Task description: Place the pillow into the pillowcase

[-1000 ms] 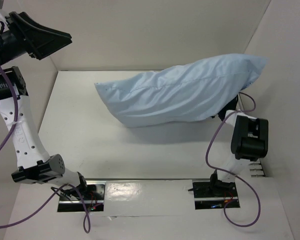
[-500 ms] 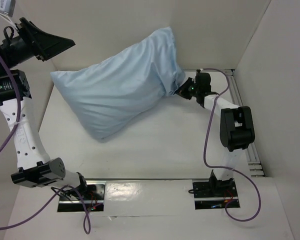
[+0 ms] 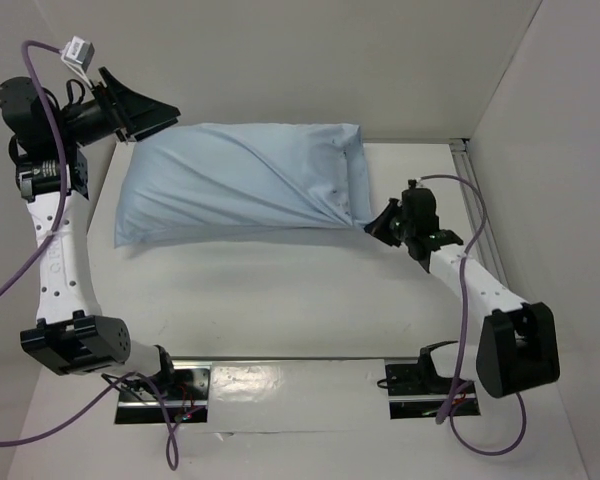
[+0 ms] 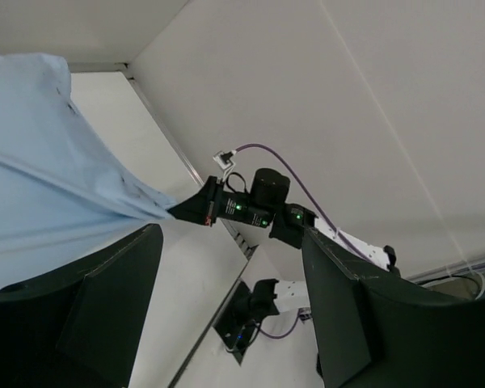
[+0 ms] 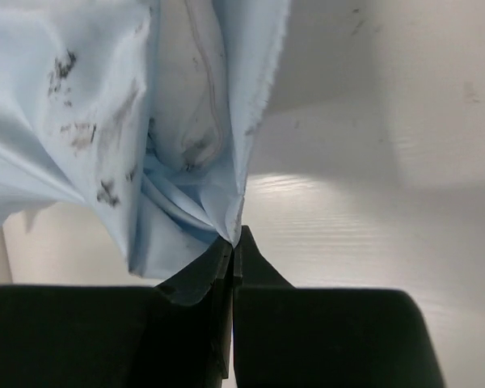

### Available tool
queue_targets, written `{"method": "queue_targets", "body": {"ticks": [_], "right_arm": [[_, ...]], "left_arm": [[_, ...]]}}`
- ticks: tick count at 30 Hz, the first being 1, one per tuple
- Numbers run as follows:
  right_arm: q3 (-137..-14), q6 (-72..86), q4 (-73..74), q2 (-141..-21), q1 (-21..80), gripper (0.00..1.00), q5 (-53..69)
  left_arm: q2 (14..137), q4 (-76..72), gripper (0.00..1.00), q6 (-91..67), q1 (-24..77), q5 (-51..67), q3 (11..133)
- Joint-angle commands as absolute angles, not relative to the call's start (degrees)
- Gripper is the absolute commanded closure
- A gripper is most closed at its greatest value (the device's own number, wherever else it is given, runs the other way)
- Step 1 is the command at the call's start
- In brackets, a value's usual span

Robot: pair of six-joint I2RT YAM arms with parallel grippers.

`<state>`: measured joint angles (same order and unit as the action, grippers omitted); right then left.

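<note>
The light-blue pillowcase (image 3: 240, 185) lies plump and full across the back of the table. In the right wrist view its open mouth (image 5: 81, 121) gapes, and a whitish seamed strip of the pillow (image 5: 190, 89) shows inside. My right gripper (image 3: 375, 225) is shut on the pillowcase's lower right corner, the fabric edge pinched between its tips (image 5: 233, 242). My left gripper (image 3: 160, 115) hovers open over the pillowcase's far left corner, holding nothing. In the left wrist view the pillowcase (image 4: 32, 162) sits beyond that gripper (image 4: 230, 242), whose dark fingers (image 4: 113, 307) stand wide apart.
White walls close in the table at the back and both sides. A metal rail (image 3: 480, 215) runs along the right edge. The arm base plates (image 3: 165, 385) sit at the near edge, with purple cables (image 3: 460, 350) trailing from both arms.
The right arm has lifted the held corner of the filled pillowcase a little. The left gripper has come nearer to its far left corner.
</note>
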<state>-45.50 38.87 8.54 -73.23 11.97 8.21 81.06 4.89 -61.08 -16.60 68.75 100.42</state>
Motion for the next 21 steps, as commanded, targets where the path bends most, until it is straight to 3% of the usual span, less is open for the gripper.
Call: {"method": "queue_targets", "body": {"ticks": [1,17,18,19,20,21], "right_arm": [[-44.47,38.14,16.16,-67.6,11.43,1.0,-2.45],[-39.73,41.6,32.97,-51.77,4.66,1.0,-22.07],[-39.73,39.92,32.0,-51.77,4.05,0.93,-20.41],[-40.42,38.6,31.99,-52.81,4.04,0.7,-18.13],[-41.56,38.58,33.73,-53.61,4.04,0.17,-18.11],[-42.79,39.54,35.23,-54.4,4.04,0.0,-19.41]], "left_arm": [[79.54,8.42,0.18,-55.3,-15.56,67.76,99.67],[81.92,32.7,0.17,-35.25,-6.6,48.79,91.94],[81.39,32.7,0.17,-34.46,-6.59,47.74,91.32],[81.39,33.65,0.17,-33.93,-6.59,46.51,90.71],[80.6,35.14,0.15,-33.06,-6.59,43.8,90.7],[80.6,36.11,0.14,-32.52,-5.98,42.46,90.7]]}}
